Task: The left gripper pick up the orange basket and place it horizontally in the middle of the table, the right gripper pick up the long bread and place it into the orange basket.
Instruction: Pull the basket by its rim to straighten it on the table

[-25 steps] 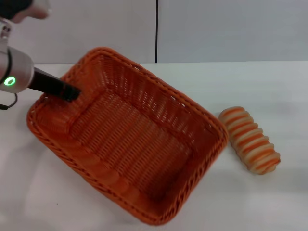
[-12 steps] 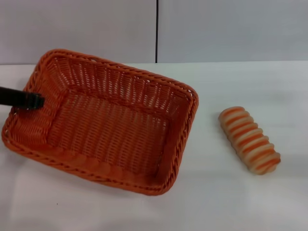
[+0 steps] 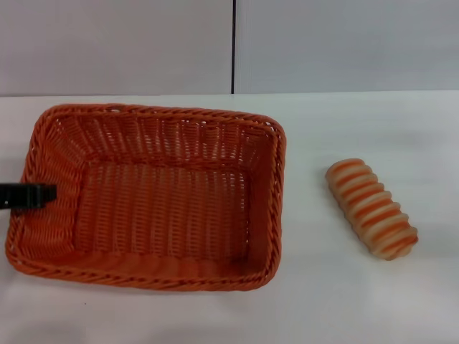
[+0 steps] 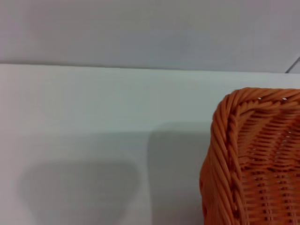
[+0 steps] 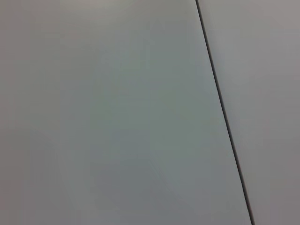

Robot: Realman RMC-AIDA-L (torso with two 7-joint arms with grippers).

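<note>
- The orange basket [image 3: 154,197] lies flat on the white tabletop [image 3: 344,301], its long sides running left to right, in the left and middle part of the scene; nothing is inside it.
- The left hand [image 3: 29,195] reaches in from the left edge, a black finger lying over the basket's left short wall, at its rim; whether it is clamping the wall or has let go cannot be told.
- The left wrist view shows one braided corner of the basket [image 4: 253,154] standing on the tabletop.
- The long bread [image 3: 371,208] lies on the tabletop right of the basket, apart from it, angled from far-left to near-right.
- The right hand is out of sight; its wrist camera faces a plain grey wall [image 5: 117,112] with a dark seam.
</note>
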